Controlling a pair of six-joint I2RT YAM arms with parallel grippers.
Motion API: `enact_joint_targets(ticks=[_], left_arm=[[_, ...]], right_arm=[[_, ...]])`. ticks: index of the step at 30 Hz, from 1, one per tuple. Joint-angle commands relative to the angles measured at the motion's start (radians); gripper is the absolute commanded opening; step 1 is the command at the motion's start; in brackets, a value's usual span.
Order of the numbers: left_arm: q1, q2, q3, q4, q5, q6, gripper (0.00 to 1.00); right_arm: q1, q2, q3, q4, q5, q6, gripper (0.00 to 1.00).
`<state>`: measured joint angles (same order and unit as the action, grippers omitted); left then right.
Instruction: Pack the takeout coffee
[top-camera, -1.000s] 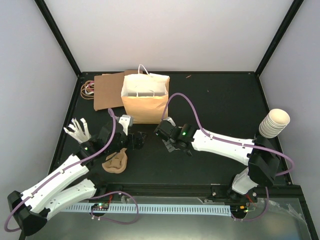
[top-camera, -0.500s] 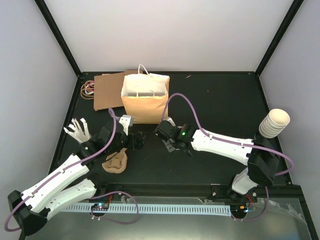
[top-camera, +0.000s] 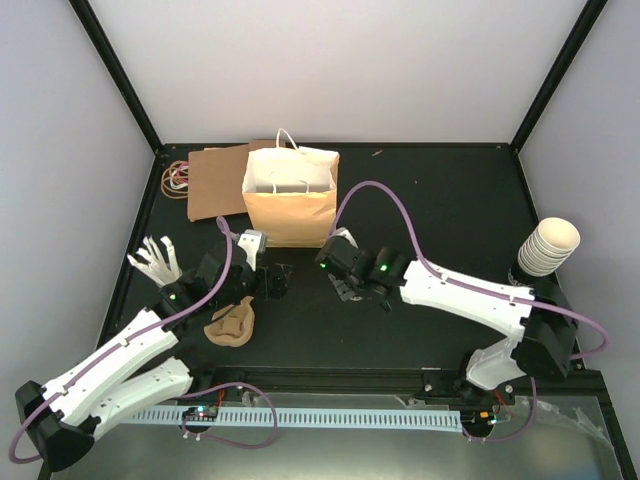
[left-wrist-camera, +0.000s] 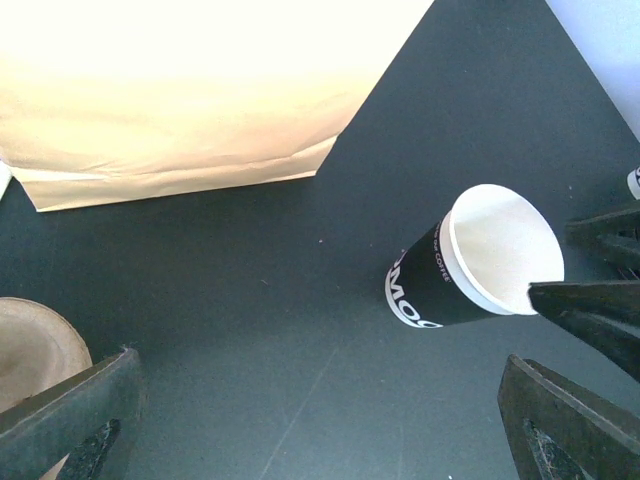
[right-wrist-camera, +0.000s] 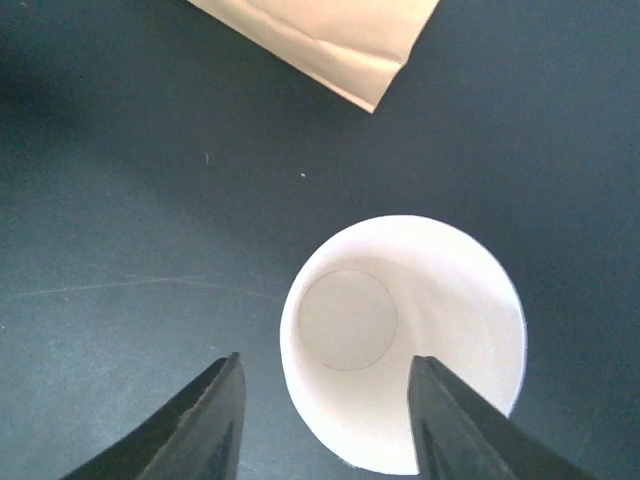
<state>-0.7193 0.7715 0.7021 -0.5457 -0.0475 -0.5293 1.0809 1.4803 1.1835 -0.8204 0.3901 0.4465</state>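
Coffee cup (right-wrist-camera: 400, 390), dark and lidless, stands upright on the desk (right-wrist-camera: 100, 200) near the paper bag (left-wrist-camera: 180, 90), right pincer (right-wrist-camera: 325, 365) spread loosely above its rim, left pincer (left-wrist-camera: 320, 400) gaping wide beside it, seemingly staged for bagging.

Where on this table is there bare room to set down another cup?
The widest bare patch of table is back right, between the paper bag and the cup stack. A smaller one lies front centre, between the pulp tray and the right arm. The left side is crowded: cardboard, rubber bands, left gripper.
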Motion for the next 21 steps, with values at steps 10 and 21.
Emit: enact_joint_targets(ticks=[10,21], left_arm=[[0.006,-0.029,0.012,-0.003,0.014,0.015,0.99],[0.005,-0.050,0.005,-0.005,0.019,0.021,0.99]], right_arm=[[0.004,-0.218,-0.019,-0.004,0.289,0.148,1.00],[0.005,-0.169,0.006,-0.137,0.471,0.236,0.92]])
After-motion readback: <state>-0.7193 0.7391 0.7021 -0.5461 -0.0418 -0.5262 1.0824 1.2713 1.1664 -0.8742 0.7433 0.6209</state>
